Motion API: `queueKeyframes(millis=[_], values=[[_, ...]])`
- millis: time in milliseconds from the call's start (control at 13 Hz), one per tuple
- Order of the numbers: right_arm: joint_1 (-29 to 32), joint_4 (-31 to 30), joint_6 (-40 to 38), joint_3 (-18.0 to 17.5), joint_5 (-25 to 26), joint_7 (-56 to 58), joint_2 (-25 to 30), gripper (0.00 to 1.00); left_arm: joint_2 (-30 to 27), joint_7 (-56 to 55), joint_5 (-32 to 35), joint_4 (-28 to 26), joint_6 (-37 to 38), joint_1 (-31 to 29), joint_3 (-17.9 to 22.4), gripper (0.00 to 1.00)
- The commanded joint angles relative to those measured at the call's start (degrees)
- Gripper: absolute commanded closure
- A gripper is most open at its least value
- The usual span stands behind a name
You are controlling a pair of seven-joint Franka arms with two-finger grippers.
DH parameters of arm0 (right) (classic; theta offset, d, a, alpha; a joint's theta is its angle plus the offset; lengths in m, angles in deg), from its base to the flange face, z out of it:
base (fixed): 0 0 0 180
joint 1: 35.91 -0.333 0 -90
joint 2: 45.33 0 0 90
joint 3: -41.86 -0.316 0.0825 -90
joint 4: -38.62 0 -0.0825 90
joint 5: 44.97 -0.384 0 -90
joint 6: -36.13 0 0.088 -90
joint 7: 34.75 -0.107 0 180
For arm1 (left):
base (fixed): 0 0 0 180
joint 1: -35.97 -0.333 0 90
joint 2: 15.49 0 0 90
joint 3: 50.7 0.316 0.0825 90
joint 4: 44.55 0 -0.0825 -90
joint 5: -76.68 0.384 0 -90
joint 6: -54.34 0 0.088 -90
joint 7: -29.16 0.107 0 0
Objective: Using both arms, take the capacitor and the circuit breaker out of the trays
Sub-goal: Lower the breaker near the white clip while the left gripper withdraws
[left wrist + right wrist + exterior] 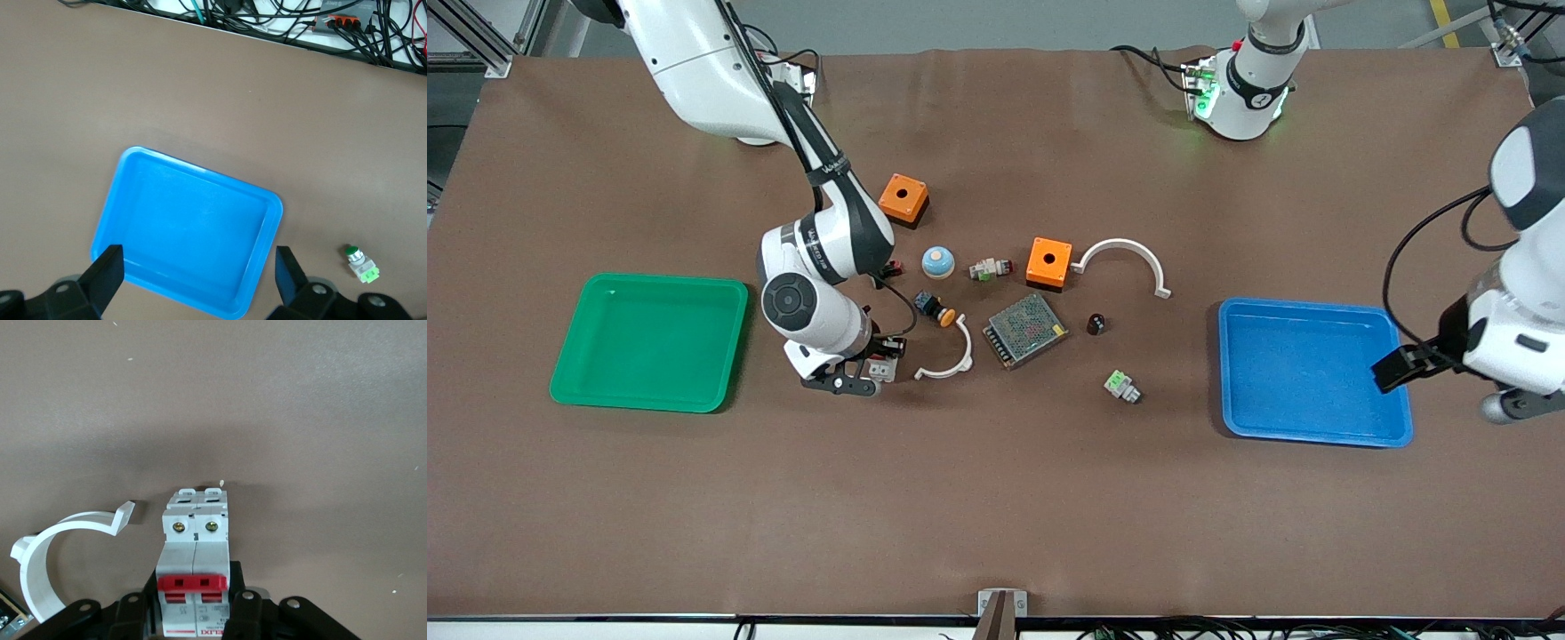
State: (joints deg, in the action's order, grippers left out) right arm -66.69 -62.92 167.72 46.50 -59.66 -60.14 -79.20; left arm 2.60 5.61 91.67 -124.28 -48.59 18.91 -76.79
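Note:
The breaker (882, 369), a white block with red levers, sits between the fingers of my right gripper (863, 373), low at the table between the green tray (667, 281) and a white arc (951, 360). In the right wrist view the gripper (193, 613) is shut on the breaker (195, 540). The capacitor (1096, 324), a tiny black cylinder, stands on the mat beside the metal mesh box (1025, 330). My left gripper (1405, 364) hangs open and empty over the edge of the blue tray (1307, 307). The left wrist view shows its fingers (197, 267) spread above that tray (193, 227).
Two orange boxes (903, 197) (1048, 261), a larger white arc (1125, 258), a black push-button with orange cap (934, 308), a blue-white dome (937, 260) and a small switch part (991, 268) lie mid-table. A white-and-green connector (1121, 386) (360, 265) lies nearer the front camera than the capacitor.

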Motion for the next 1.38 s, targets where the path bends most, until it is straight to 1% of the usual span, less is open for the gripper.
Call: queueKeyframes(millis=[0, 231, 308, 385, 462, 538, 615, 692, 769, 846, 923, 1000, 1077, 1154, 1308], values=[[-0.8, 0.8, 0.1, 0.5, -1.0, -0.3, -0.7, 0.88, -2.7, 0.4, 0.6, -0.3, 4.9, 0.2, -0.9, 0.00], [-2.1, 0.8, 0.1, 0.6, -0.5, -0.1, -1.5, 0.83, -5.2, 0.8, -0.6, -0.3, 10.8, 0.1, -0.7, 0.00], [-2.1, 0.9, 0.0, 0.7, -0.5, 0.1, -1.5, 0.65, -6.4, 1.4, -2.5, -0.3, 12.6, 0.5, -0.1, 0.00], [-2.0, 1.1, 0.0, 0.7, -0.3, 0.1, -1.4, 0.35, -7.7, 3.6, -5.1, -0.5, 12.6, 0.8, 1.6, 0.00], [-1.7, 1.8, -0.5, 0.7, 0.3, 0.2, -1.4, 0.05, -8.9, 7.8, -7.7, -1.1, 12.8, 2.5, 4.2, 0.00], [-1.7, 2.0, -1.2, 0.9, 0.4, 0.2, -1.0, 0.00, -11.0, 11.0, -8.8, -2.8, 13.4, 4.3, 8.2, 0.00], [-1.7, 2.3, -3.2, 1.1, 1.7, 0.2, -0.3, 0.00, -14.0, 12.9, -10.7, -5.5, 15.9, 6.0, 10.9, 0.00], [-1.5, 3.4, -6.4, 1.3, 4.5, 0.2, 1.2, 0.00, -15.2, 13.9, -11.6, -6.0, 16.5, 8.1, 14.4, 0.00], [-1.0, 4.7, -11.2, 1.9, 7.0, 0.2, 3.3, 0.00, -15.4, 15.9, -11.7, -5.9, 17.5, 10.1, 17.1, 0.00], [-0.3, 6.2, -17.1, 2.4, 8.3, 0.4, 6.1, 0.00, -15.4, 19.2, -11.8, -5.8, 18.8, 11.6, 18.6, 0.00], [0.9, 7.2, -22.4, 2.5, 8.4, 1.0, 9.6, 0.00, -15.5, 20.7, -11.8, -5.9, 19.1, 12.4, 20.0, 0.00], [1.9, 7.3, -26.4, 2.8, 8.5, 2.3, 13.2, 0.00, -15.5, 20.8, -11.7, -5.9, 19.5, 12.9, 20.2, 0.00], [2.6, 7.2, -30.7, 3.4, 9.7, 3.2, 16.9, 0.00, -15.5, 20.4, -11.7, -5.8, 19.9, 13.6, 20.2, 0.00], [3.7, 7.0, -35.5, 4.0, 11.9, 4.6, 20.7, 0.00, -15.9, 19.8, -11.7, -5.7, 19.9, 14.4, 20.3, 0.00], [8.4, 6.4, -43.4, 4.1, 12.9, 12.7, 26.8, 0.00, -16.3, 19.8, -12.3, -5.9, 19.9, 14.2, 20.3, 0.00]])
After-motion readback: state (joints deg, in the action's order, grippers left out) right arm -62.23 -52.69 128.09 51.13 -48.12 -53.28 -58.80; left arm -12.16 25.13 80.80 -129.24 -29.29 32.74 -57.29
